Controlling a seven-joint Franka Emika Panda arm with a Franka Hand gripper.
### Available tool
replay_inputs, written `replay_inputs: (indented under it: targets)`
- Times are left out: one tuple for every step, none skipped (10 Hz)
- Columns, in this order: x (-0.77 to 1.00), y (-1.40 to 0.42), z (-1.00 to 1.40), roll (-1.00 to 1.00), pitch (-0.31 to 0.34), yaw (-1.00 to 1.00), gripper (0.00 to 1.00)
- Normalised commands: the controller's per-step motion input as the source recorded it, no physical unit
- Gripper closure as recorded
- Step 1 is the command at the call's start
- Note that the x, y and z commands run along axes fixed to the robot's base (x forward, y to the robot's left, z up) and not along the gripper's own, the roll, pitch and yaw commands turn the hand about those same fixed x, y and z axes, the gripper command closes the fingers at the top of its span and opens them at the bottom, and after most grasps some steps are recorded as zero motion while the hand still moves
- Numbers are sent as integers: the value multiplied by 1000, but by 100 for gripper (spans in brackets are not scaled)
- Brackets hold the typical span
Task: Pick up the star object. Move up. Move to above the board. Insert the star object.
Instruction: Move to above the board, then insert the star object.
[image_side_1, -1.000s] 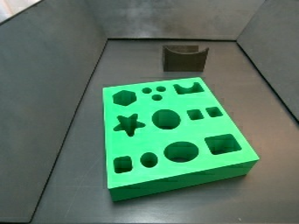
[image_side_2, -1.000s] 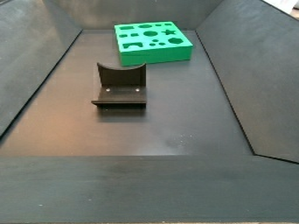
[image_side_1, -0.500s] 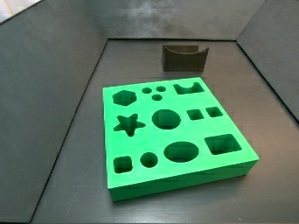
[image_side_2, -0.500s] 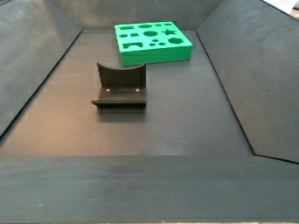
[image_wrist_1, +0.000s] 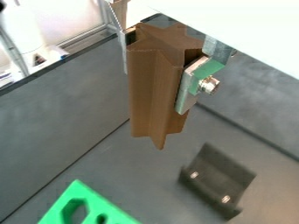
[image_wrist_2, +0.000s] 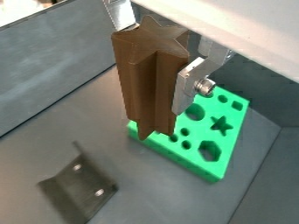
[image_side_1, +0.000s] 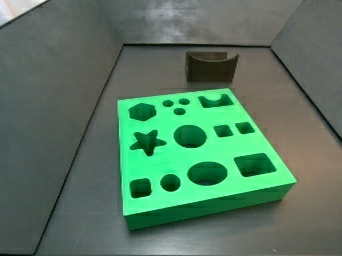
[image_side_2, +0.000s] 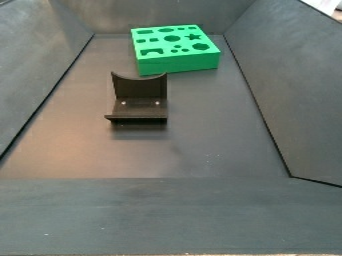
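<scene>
Pincer (image_wrist_1: 162, 61), out of both side views, clamps the star object (image_wrist_1: 155, 87) upright and clear of the floor, high off the board (image_wrist_2: 201, 129) and fixture (image_wrist_1: 222, 181), presumably so it can travel unobstructed toward the star cutout (image_wrist_2: 219, 127).

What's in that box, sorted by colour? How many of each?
Brown: 1, the star object, clamped in the gripper high above the floor, seen in both wrist views only.
Green: 1, the board.
Dark grey: 1, the fixture.
Total: 3 things.
</scene>
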Motion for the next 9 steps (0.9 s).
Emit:
replay_inputs:
  targets:
    - [-344,-1000,-102,-4,-69,4,100]
    - [-349,-1000,-100,-14,-69,4,100]
    - [-361,-1000,-106,-19,-65,7,100]
    - [-374,-1000,-100,-4,-61,8,100]
    - [-324,-829,-82,-11,-68,10,100]
    - [-254,-613,-66,-21,-71,6,100]
    - [-147,-289,-32,-37,-65,9,100]
    - [-17,0,0,0,0,0,100]
    - [-77,0,-63,0,0,-80,100]
